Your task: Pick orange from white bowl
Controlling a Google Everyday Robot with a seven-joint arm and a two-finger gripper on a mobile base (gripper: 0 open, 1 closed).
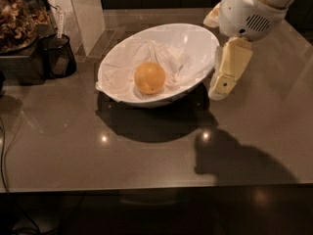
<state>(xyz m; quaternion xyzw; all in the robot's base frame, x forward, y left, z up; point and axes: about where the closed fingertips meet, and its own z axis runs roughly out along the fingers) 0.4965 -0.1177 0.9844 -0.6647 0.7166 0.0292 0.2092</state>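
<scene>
The orange lies on the wrinkled white cloth inside the white bowl, a little left of the bowl's middle. The bowl stands on the dark glossy counter. My gripper hangs from the white arm at the upper right. It points down just outside the bowl's right rim, above the counter, to the right of the orange and apart from it. It holds nothing that I can see.
A small black mesh cup stands at the left, beside a tray of dried mix. A white upright panel stands behind the bowl's left side. The counter's front edge runs along the bottom.
</scene>
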